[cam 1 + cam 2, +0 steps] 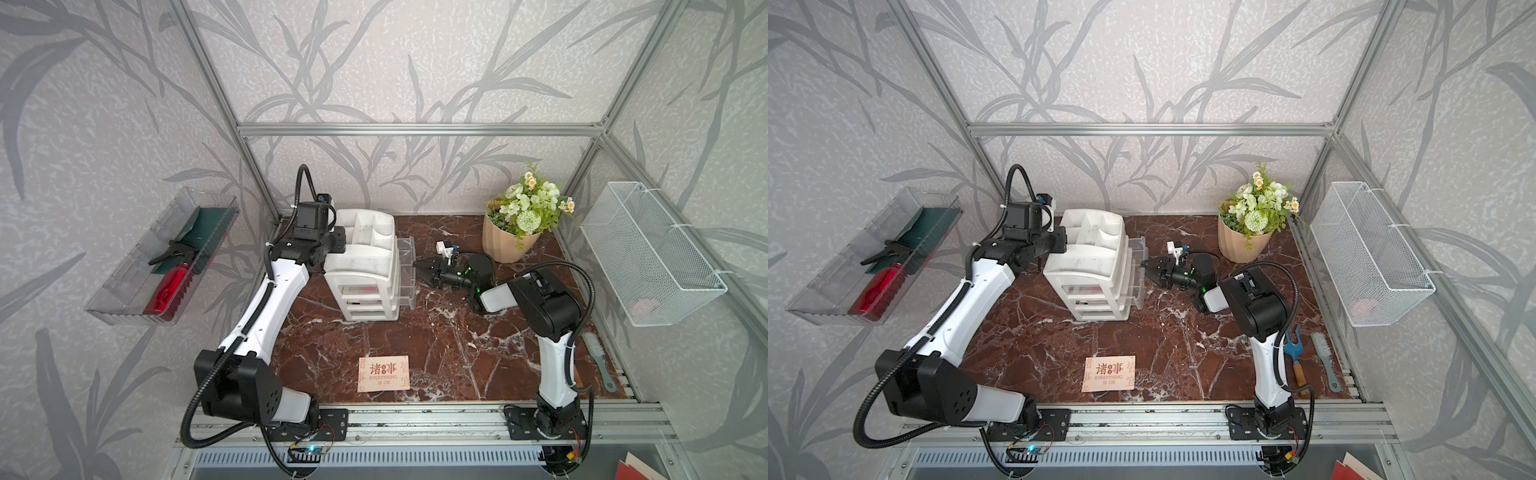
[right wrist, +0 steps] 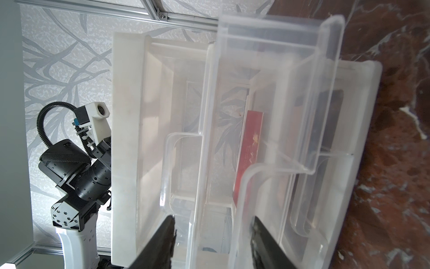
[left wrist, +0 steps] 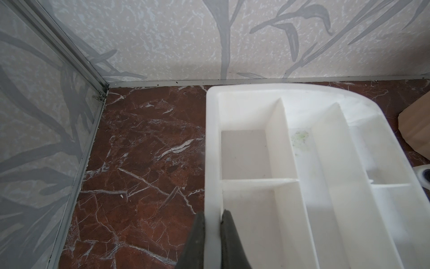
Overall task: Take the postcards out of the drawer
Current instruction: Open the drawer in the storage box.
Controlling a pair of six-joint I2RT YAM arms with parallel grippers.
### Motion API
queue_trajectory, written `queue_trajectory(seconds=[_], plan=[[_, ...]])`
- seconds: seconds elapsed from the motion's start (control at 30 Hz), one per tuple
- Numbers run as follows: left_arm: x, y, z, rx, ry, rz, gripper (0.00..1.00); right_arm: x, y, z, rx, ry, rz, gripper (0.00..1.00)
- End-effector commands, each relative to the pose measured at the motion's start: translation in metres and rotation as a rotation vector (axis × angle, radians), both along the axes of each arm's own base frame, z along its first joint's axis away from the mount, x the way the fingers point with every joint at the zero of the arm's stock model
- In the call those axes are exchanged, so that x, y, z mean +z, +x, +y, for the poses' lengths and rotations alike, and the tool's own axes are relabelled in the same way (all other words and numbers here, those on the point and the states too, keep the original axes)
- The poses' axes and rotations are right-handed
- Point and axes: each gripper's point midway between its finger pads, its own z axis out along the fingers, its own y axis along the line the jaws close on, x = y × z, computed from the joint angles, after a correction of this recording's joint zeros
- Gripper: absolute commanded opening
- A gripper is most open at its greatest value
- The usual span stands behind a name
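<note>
Two grippers work at a white drawer unit (image 1: 360,266) standing on a brown marble table (image 1: 449,349). The left gripper (image 3: 212,217) is pinched tight on the wall of the unit's top tray. The right gripper (image 2: 214,220) has its jaws parted partway, straddling the front lip of a pulled-out clear drawer (image 2: 302,93) without visibly clamping it. A red postcard (image 2: 250,149) shows through the clear plastic inside the unit. A peach postcard (image 1: 383,373) lies flat near the table's front edge.

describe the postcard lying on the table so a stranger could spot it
On the brown marble table, look at the middle of the front edge. The postcard lies flat there: pale peach, the only thing printed "EVERYTHING IS OK".
</note>
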Motion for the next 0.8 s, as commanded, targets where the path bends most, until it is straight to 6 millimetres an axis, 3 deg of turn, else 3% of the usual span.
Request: queue_trajectory(seconds=[0.0, 0.5, 0.77], plan=[[-0.059, -0.025, 0.006, 0.003, 0.059, 0.231, 0.0, 0.057, -0.004, -0.013, -0.01, 0.067, -0.189, 0.51], [-0.059, -0.025, 0.006, 0.0, 0.06, 0.231, 0.0, 0.063, -0.004, -0.037, -0.054, 0.059, -0.196, 0.52], [-0.059, -0.025, 0.005, -0.001, 0.057, 0.23, 0.0, 0.04, -0.003, -0.043, -0.062, 0.034, -0.151, 0.52]])
